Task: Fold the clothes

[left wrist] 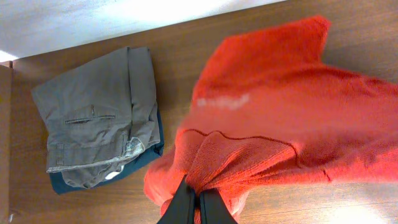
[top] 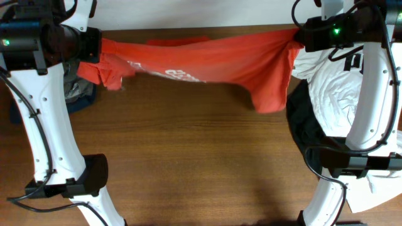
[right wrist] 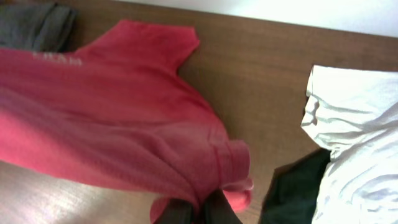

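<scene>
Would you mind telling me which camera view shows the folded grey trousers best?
The left wrist view: the folded grey trousers lie fully visible, stacked on a dark blue garment. Overhead, only a sliver peeks out beside a sleeve of the red T-shirt; the right wrist view catches a dark corner.

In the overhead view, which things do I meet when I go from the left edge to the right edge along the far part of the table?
Left tool → red-orange T-shirt → right tool → white T-shirt.
</scene>
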